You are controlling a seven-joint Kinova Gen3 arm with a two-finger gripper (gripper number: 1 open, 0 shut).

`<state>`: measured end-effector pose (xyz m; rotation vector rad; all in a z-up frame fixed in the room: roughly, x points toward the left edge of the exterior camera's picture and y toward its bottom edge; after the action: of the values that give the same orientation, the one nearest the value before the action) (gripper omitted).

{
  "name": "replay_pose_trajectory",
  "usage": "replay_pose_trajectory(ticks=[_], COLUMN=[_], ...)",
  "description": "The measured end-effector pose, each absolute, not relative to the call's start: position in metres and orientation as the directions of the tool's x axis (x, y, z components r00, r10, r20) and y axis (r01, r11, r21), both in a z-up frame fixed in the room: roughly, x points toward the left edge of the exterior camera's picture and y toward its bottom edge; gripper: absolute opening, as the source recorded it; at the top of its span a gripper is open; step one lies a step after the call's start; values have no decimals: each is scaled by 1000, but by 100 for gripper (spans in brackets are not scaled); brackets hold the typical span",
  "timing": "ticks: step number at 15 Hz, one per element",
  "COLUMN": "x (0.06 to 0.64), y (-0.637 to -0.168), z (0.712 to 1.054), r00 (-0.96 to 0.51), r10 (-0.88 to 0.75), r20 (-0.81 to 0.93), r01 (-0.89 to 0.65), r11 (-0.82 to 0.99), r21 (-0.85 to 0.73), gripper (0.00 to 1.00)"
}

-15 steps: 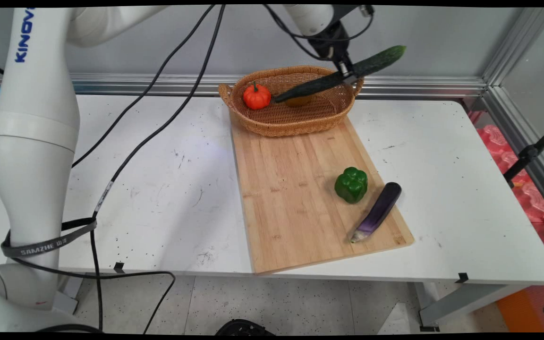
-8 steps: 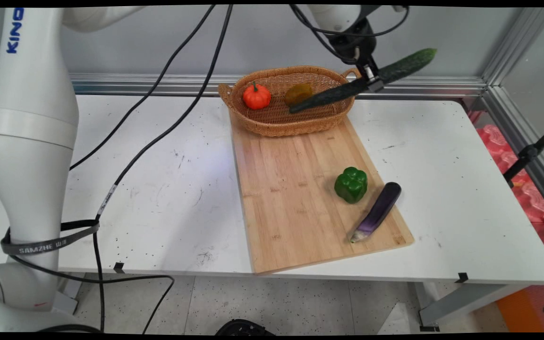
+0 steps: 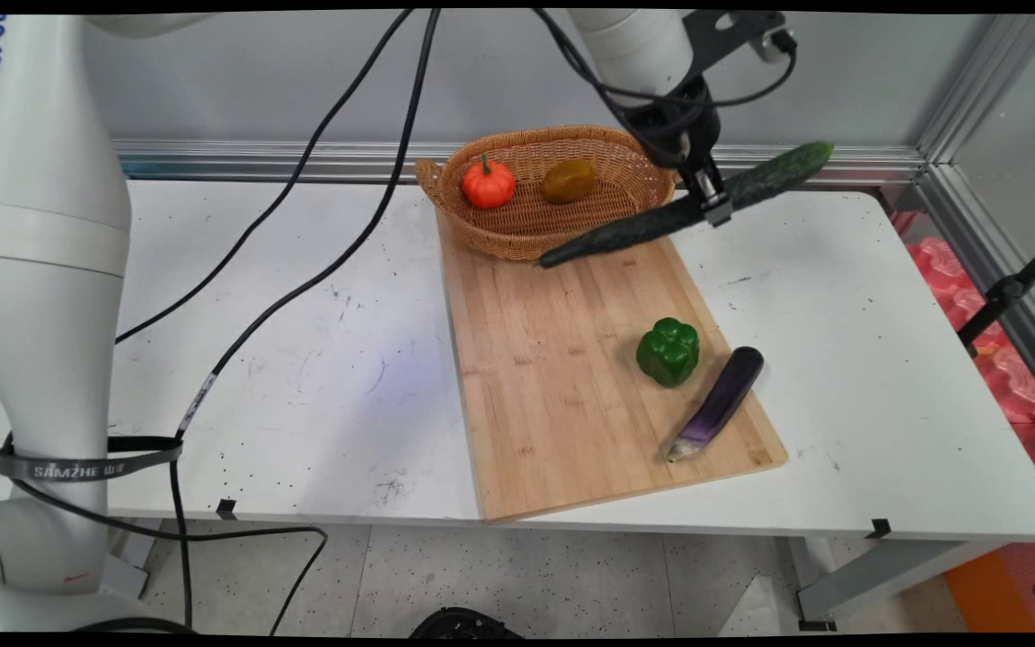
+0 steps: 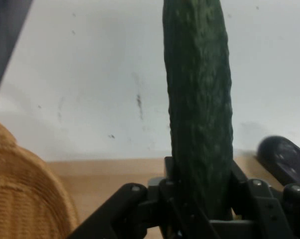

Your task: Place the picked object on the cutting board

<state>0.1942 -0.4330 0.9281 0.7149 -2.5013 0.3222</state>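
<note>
My gripper [image 3: 713, 203] is shut on a long dark green cucumber [image 3: 652, 225], holding it in the air near its middle. The cucumber slants from upper right to lower left, above the right end of the wicker basket [image 3: 490, 238] and the far edge of the wooden cutting board [image 3: 562, 377]. In the hand view the cucumber [image 4: 199, 109] rises straight up between the fingers [image 4: 172, 174]. Below it lie the white table, a strip of board and the basket's rim [image 4: 25, 199].
Inside the basket sit a small orange pumpkin [image 3: 488, 182] and a brownish-yellow vegetable [image 3: 569, 180]. A green bell pepper [image 3: 668, 351] and a purple eggplant [image 3: 720, 402] lie on the board's right side. Black cables [image 3: 302, 270] hang across the table's left half.
The gripper has carried the cucumber rightward out of the basket and then moved it toward the board's far edge. The brownish vegetable in the basket is now uncovered.
</note>
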Motion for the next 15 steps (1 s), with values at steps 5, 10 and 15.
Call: replay_pose_trajectory(ticks=[5, 10, 15], x=[199, 207, 215], y=[-413, -405, -403], z=[911, 892, 873], r00=[-730, -720, -714], r10=[-459, -496, -520], r20=[507, 485, 468], r01=[-561, -586, -603], r11=[826, 810, 797], r21=[-60, -42, -34], gripper=[0, 0, 0])
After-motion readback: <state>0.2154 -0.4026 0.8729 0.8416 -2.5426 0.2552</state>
